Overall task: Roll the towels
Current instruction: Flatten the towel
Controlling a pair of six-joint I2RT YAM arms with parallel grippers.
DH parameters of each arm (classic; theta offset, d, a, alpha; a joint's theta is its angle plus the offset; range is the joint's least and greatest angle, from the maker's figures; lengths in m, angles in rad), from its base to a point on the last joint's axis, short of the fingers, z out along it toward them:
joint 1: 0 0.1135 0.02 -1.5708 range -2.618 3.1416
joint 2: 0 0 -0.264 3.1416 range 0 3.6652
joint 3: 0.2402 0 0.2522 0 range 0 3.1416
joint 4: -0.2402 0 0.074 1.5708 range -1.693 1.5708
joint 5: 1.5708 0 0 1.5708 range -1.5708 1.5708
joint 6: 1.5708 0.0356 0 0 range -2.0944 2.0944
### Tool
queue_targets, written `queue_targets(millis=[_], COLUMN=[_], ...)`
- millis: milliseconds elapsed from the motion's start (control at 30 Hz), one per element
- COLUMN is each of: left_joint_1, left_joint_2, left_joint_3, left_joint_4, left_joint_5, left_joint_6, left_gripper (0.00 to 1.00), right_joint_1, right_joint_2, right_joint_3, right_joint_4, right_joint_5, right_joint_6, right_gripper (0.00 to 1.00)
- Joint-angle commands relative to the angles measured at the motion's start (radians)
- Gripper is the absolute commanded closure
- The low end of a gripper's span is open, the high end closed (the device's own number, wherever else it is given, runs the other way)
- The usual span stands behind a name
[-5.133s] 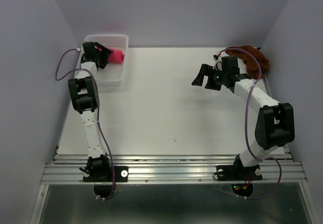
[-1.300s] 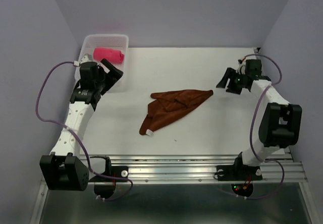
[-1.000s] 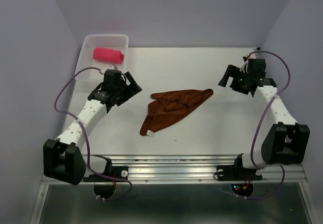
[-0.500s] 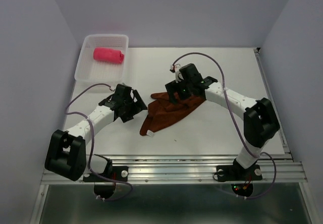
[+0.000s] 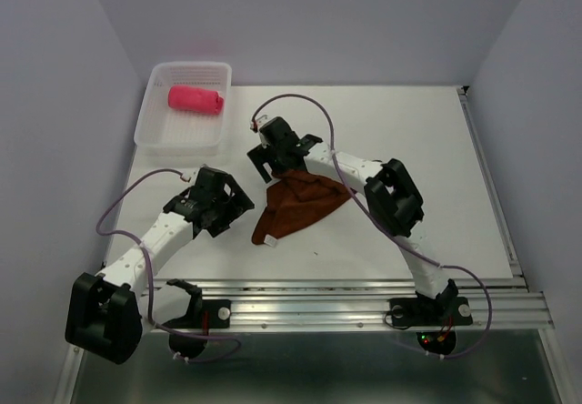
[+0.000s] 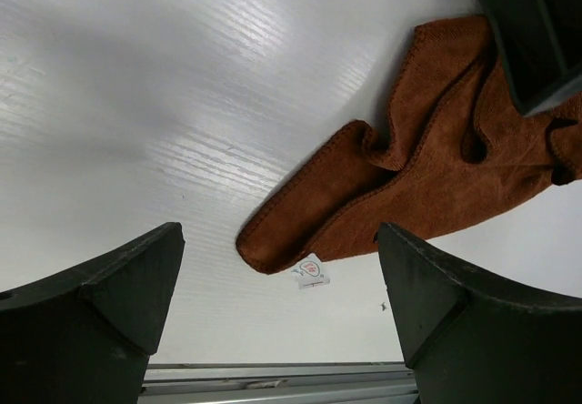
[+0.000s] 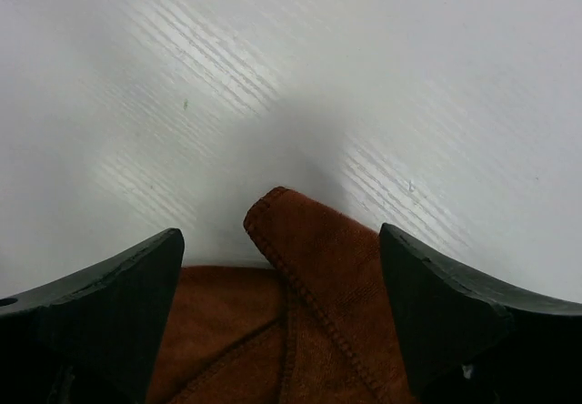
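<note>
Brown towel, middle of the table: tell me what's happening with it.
The brown towel lies crumpled and unrolled on the table. The right gripper, open, is down over its far corner, which sits between the jaws but is not gripped. The left gripper, also open, is just left of the towel, holding nothing. The pink towel sits rolled in the basket at the far left.

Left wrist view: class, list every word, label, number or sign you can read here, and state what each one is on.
No text can be read.
The white tag at the corner of the brown towel bears a small red printed mark, too small and blurred to read.
</note>
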Motion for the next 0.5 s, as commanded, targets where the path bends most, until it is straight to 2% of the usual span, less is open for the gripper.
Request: queue_targets(millis=[0,300,333,467], left_joint_1=[-0.002,-0.002,-0.002,-0.002], left_joint_2=[-0.008,-0.008,-0.007,-0.002], left_joint_3=[-0.013,-0.019,-0.019,-0.022], left_joint_4=[-0.024,-0.001,-0.001,0.000], left_joint_5=[-0.025,-0.022,-0.022,-0.021], left_joint_6=[-0.008,-0.007,-0.007,-0.005], left_gripper=[0.01,0.01,0.01,0.01], right_joint_1=[0.009,0.009,0.009,0.009], right_joint_2=[0.048,0.110,0.111,0.131], right_joint_3=[0.106,0.103,0.103,0.110], right_joint_4=[-0.039,-0.028,-0.025,-0.024], right_joint_5=[0.095,0.092,0.088,0.084], right_joint_6=[0.016,0.013,0.011,0.001], right_gripper=[0.10,0.41,0.48,0.51])
